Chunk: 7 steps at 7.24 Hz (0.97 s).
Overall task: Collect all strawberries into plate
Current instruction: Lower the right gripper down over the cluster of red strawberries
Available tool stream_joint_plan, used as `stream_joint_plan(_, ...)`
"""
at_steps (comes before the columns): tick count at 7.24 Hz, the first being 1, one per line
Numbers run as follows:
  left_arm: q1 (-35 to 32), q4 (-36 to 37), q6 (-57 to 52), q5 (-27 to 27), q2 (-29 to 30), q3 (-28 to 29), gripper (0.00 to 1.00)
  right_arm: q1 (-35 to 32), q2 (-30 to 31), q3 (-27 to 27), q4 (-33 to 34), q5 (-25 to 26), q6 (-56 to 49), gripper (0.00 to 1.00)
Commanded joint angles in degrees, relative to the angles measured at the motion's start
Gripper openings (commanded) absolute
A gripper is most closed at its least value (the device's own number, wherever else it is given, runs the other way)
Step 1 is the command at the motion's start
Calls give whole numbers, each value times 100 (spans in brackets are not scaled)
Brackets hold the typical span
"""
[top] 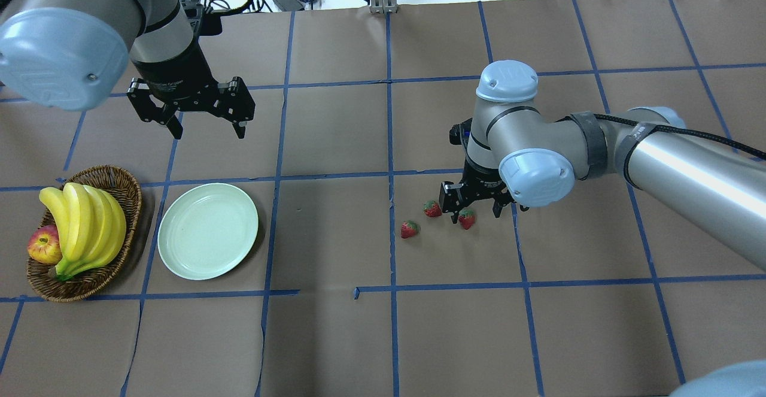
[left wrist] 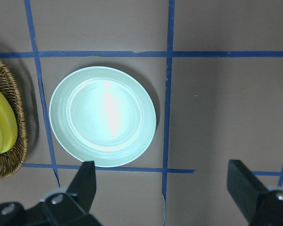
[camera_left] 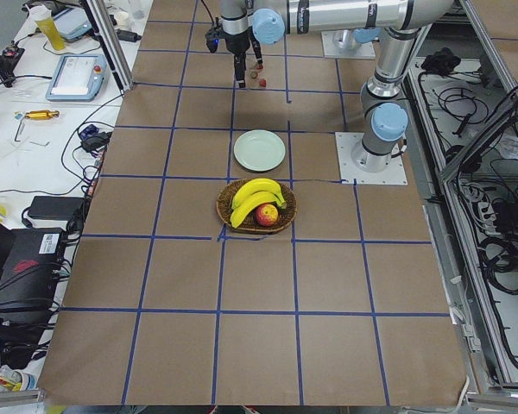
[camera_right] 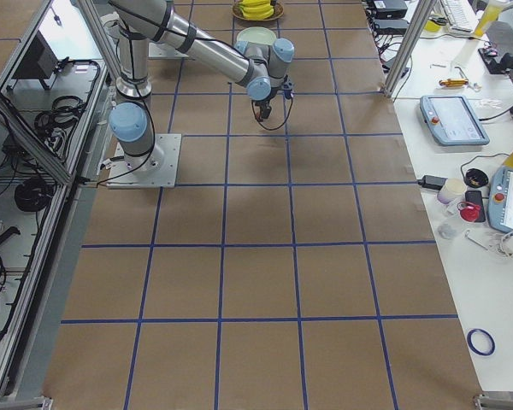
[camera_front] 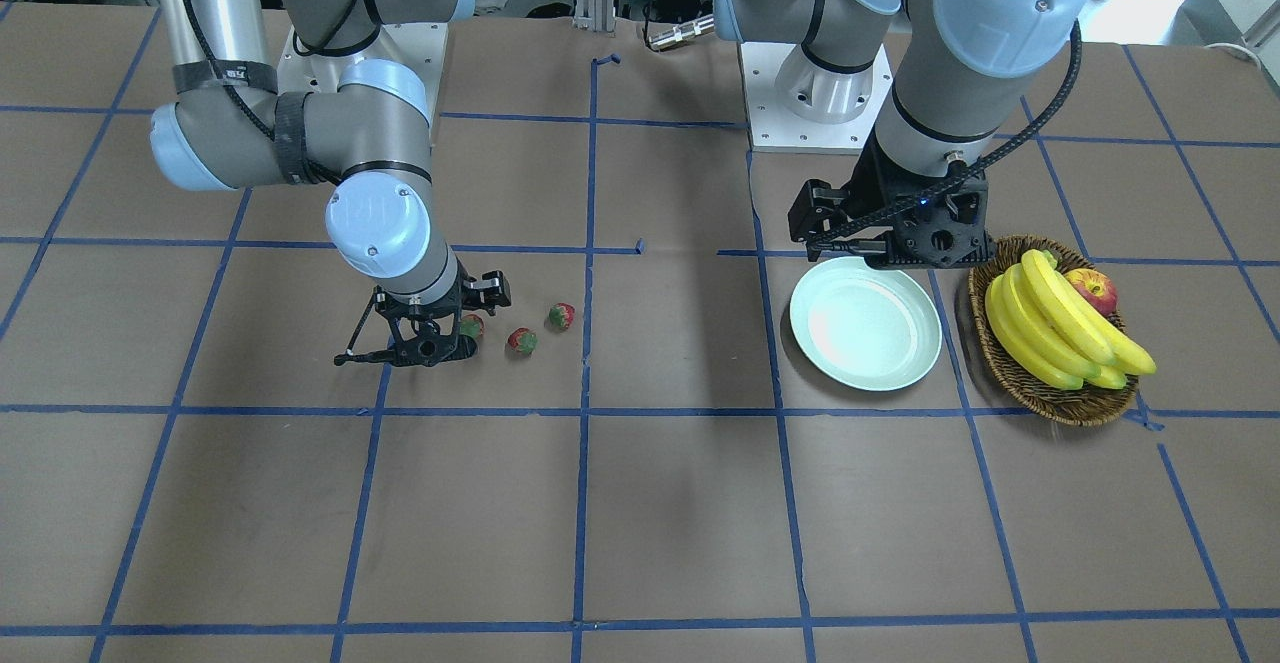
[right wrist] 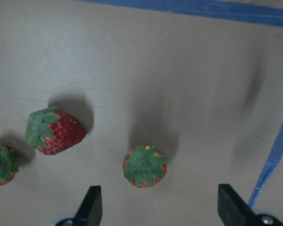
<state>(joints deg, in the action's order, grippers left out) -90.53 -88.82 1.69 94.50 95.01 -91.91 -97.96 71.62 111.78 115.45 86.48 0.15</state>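
Three strawberries lie on the brown paper: one [top: 410,229], one [top: 432,208], and one [top: 467,218] right under my right gripper [top: 473,210]. That gripper is open and low over the table. In the right wrist view this strawberry [right wrist: 145,165] stands cap-up just ahead of the open right gripper [right wrist: 161,207], untouched, with the other two [right wrist: 54,131] [right wrist: 1,165] off to the left. The pale green plate [top: 207,230] is empty. My left gripper [top: 208,130] hangs open above the table beyond the plate [left wrist: 103,116], holding nothing.
A wicker basket [top: 125,187] with bananas [top: 84,223] and an apple [top: 43,245] sits right beside the plate, on its outer side. Blue tape lines grid the paper. Cables and gear lie past the far table edge.
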Motion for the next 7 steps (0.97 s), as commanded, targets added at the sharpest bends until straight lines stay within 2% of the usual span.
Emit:
stream_joint_plan(1, 0, 5, -28, 60, 0, -3, 100, -21, -121, 37, 21, -34, 55, 87)
stream_joint_plan(3, 0, -3, -37, 60, 0, -3, 100, -21, -226, 37, 195, -17, 46, 85)
stream_joint_plan(4, 0, -3, -37, 68, 9, -3, 100, -21, -271, 28, 275, 18, 46, 72)
stream_joint_plan(5, 0, -3, -37, 69, 9, -12, 100, -21, -262, 28, 276, 35, 46, 38)
stream_joint_plan(6, 9, -3, -37, 69, 9, -3, 100, -21, -236, 28, 267, 44, 55, 0)
stream_joint_plan(7, 113, -3, -176, 69, 9, -3, 100, -21, -227, 2, 267, 44, 72, 0)
